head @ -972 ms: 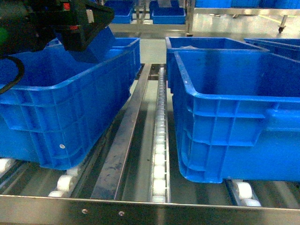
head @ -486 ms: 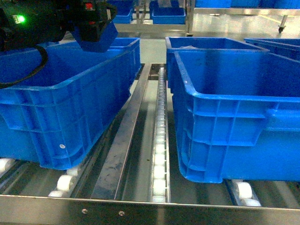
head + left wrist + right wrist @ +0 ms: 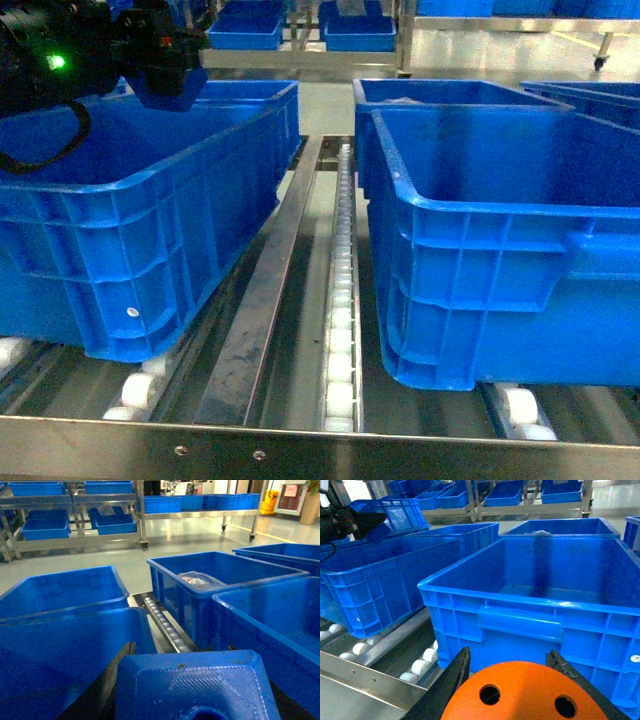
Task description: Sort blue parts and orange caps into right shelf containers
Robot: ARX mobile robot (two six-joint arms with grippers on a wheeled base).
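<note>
The left tool [image 3: 165, 75] hung high over the left crate [image 3: 150, 170], clamped on a blue part [image 3: 195, 685] that filled the bottom of its own wrist view. It carried the piece above the rim, I judged, so it could cross without snagging a wall.

The right tool [image 3: 512, 677] was out of the head camera's sight, yet its wrist camera showed the dark jaws closed on either side of an orange cap [image 3: 525, 695], flat holed top facing the lens. It sat in front of the near wall of the right crate [image 3: 520, 620], below the rim and still outside; to my eye the cap needed a lift before any drop.

That crate looked bare inside, as far as its floor showed. Both crates rested on the shelf's white rollers [image 3: 340, 330], a steel rail [image 3: 265, 310] running between them. Neither piece was yet in a container.
</note>
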